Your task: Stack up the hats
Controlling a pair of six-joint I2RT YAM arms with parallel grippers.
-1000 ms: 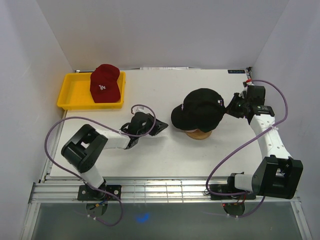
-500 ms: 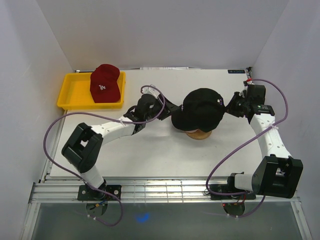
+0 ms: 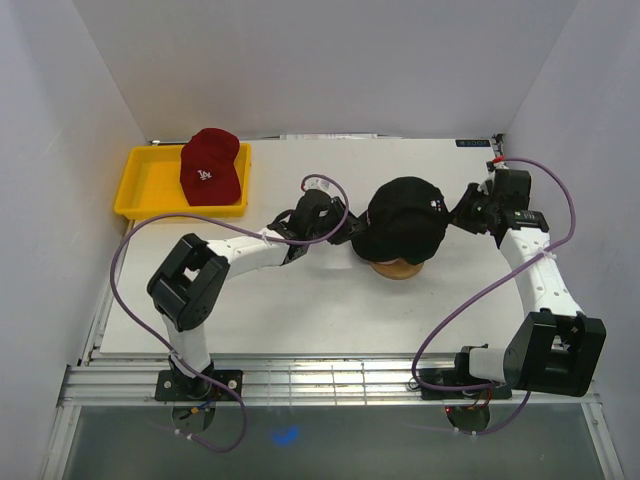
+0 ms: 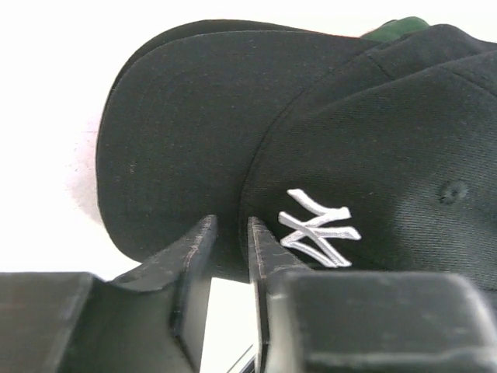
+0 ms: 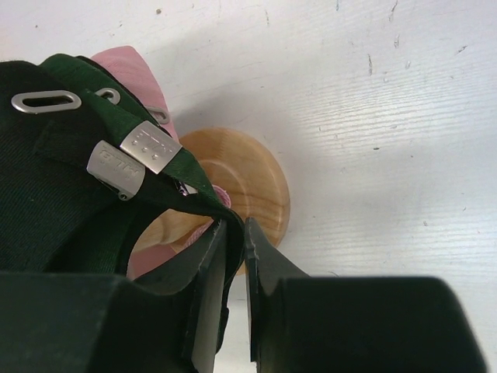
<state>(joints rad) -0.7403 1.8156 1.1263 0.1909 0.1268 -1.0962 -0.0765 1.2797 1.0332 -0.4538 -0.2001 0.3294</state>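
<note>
A black cap (image 3: pixel 405 215) with a white NY logo (image 4: pixel 320 239) sits over a green cap on the wooden stand (image 3: pixel 397 268). Only a green sliver (image 4: pixel 396 28) and the green back strap (image 5: pixel 178 167) show. My left gripper (image 3: pixel 352 232) is at the brim's edge. Its fingers (image 4: pixel 203 233) are nearly together with nothing seen between them; in the left wrist view the gripper (image 4: pixel 230 224) meets the brim near the crown. My right gripper (image 3: pixel 463 214) is shut on the green strap (image 5: pixel 237 223) at the caps' back. A red cap (image 3: pixel 210 165) lies in the yellow tray (image 3: pixel 150 185).
The stand's round wooden base (image 5: pixel 248 175) shows under the caps, with a pink piece (image 5: pixel 128 66) beside the strap. White walls close in the table at the left, right and back. Purple cables loop from both arms.
My left arm has reached right from the table's middle to the black cap's brim. My right gripper has stayed at the caps' back.
</note>
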